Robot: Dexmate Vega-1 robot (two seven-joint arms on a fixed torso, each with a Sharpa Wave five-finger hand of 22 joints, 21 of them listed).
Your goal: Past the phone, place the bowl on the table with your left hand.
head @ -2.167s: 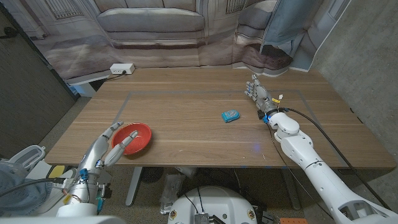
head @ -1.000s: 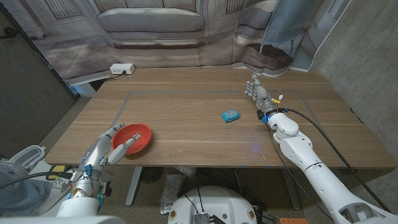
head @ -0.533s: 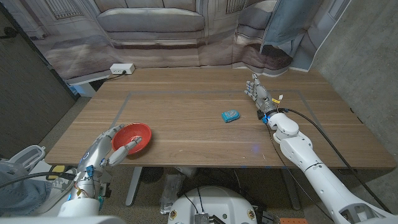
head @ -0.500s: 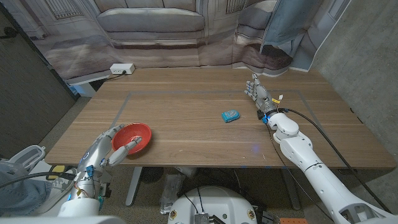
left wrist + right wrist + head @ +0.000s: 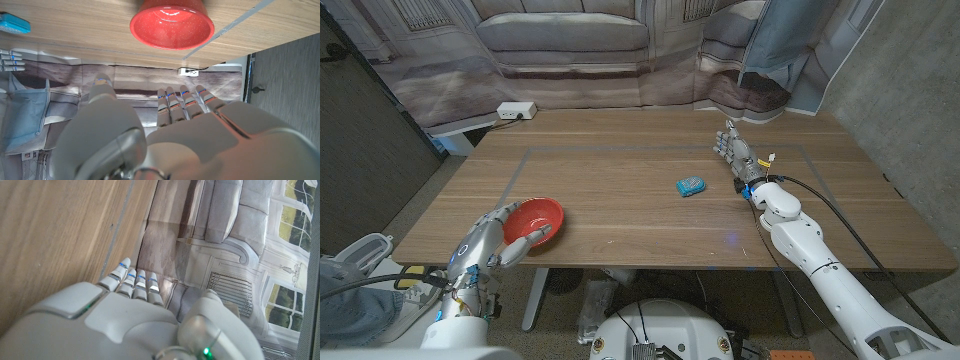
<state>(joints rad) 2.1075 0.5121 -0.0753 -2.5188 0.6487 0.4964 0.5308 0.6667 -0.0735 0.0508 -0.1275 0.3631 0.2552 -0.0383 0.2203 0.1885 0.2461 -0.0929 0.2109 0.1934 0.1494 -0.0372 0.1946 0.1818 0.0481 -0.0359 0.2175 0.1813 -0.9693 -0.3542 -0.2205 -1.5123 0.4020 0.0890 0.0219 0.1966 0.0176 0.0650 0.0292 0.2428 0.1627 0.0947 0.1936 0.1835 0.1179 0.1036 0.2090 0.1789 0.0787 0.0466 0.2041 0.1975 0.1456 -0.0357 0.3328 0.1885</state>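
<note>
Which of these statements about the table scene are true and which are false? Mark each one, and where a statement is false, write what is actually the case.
1. The red bowl stands on the table near its front left edge. True.
2. The left hand grips the bowl by its rim. False: in the left wrist view the bowl lies beyond the fingers, untouched, and the hand holds nothing.
3. The blue phone lies between the bowl and the right hand. True.
4. The right hand holds the phone. False: it stands apart from the phone with nothing in it.
5. A white power strip lies behind the table's far left corner. True.
</note>
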